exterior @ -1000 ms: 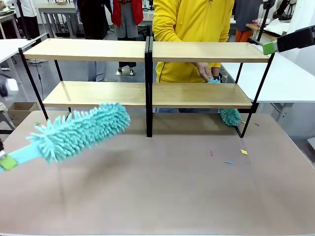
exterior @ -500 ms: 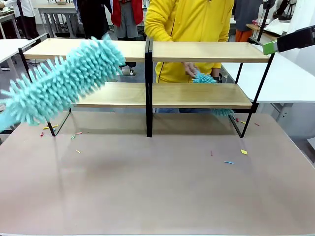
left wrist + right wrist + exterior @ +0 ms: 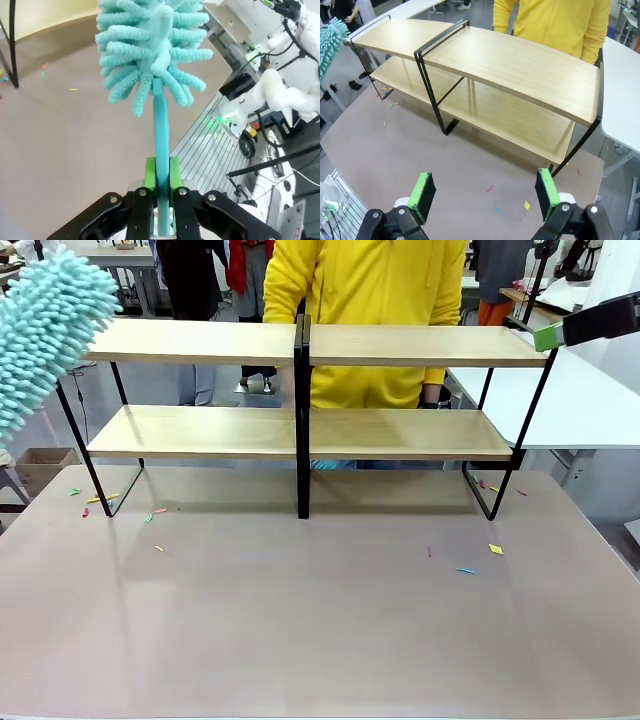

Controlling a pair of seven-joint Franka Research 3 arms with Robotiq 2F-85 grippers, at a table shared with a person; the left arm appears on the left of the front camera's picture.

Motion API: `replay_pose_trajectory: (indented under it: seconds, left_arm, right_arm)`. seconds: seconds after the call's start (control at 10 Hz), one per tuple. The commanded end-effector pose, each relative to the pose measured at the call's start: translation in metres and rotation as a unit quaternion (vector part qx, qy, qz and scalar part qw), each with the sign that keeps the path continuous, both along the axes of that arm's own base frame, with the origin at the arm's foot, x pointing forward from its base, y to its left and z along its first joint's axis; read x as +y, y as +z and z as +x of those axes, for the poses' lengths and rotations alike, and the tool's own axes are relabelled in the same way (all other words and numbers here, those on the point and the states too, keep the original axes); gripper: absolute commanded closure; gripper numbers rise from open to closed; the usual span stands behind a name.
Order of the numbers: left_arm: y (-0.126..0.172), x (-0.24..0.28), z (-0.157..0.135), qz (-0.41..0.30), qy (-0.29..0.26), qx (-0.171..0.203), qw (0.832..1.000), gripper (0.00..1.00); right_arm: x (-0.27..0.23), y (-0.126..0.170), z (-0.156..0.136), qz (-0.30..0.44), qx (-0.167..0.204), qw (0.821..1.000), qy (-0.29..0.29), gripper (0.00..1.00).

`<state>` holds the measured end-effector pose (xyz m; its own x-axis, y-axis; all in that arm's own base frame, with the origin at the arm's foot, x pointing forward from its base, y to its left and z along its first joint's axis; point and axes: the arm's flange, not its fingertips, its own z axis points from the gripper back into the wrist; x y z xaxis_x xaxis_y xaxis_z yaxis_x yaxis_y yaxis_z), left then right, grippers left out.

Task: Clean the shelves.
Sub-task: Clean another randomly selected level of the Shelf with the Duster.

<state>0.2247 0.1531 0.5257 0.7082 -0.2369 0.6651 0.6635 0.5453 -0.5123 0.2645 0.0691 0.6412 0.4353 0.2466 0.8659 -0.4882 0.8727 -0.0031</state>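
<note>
Two matching shelves with light wooden boards on black frames stand side by side, the left rack [image 3: 190,342] and the right rack [image 3: 420,346]; the right wrist view looks down on them [image 3: 510,62]. My left gripper [image 3: 161,174] is shut on the teal handle of a fluffy teal duster [image 3: 150,45]. The duster's head [image 3: 45,330] is raised at the far left, level with the left rack's top board. My right gripper [image 3: 483,194] hangs open and empty high above the table in front of the right rack; one green-padded finger [image 3: 548,337] shows beside that rack's top right corner.
A person in a yellow top [image 3: 370,280] stands close behind the shelves. Small coloured paper scraps lie on the beige tabletop [image 3: 320,620], near the left rack's foot [image 3: 95,500] and at the front right [image 3: 495,549]. White tables flank both sides.
The duster swung up and to the left, from low over the table to the top left corner. The person's hand with a small teal duster withdrew from the right rack's lower board.
</note>
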Motion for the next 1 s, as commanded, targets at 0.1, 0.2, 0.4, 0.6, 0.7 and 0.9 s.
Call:
replay_pose_trajectory:
  seconds: [0.1, 0.2, 0.4, 0.6, 0.7, 0.9]
  left_arm:
    - [-0.002, -0.024, 0.008, 0.014, -0.028, -0.028, 0.999, 0.88]
    - [-0.002, -0.024, 0.008, 0.014, -0.028, -0.028, 0.999, 0.88]
    - [-0.002, -0.024, 0.008, 0.014, -0.028, -0.028, 0.999, 0.88]
    - [-0.002, -0.024, 0.008, 0.014, -0.028, -0.028, 0.999, 0.88]
    - [0.0, -0.025, 0.007, 0.024, -0.027, -0.009, 0.999, 0.88]
    - [-0.023, -0.054, 0.024, 0.088, -0.093, 0.025, 0.991, 0.88]
  right_arm:
    - [-0.001, 0.001, 0.0, 0.003, 0.0, 1.0, 0.0, 0.0]
    - [-0.001, 0.001, 0.0, 0.003, 0.0, 1.0, 0.0, 0.0]
    - [-0.001, 0.001, 0.0, 0.003, 0.0, 1.0, 0.0, 0.0]
    - [-0.001, 0.001, 0.0, 0.003, 0.0, 1.0, 0.0, 0.0]
    - [-0.001, 0.001, 0.0, 0.003, 0.0, 1.0, 0.0, 0.0]
    - [-0.001, 0.001, 0.0, 0.003, 0.0, 1.0, 0.0, 0.0]
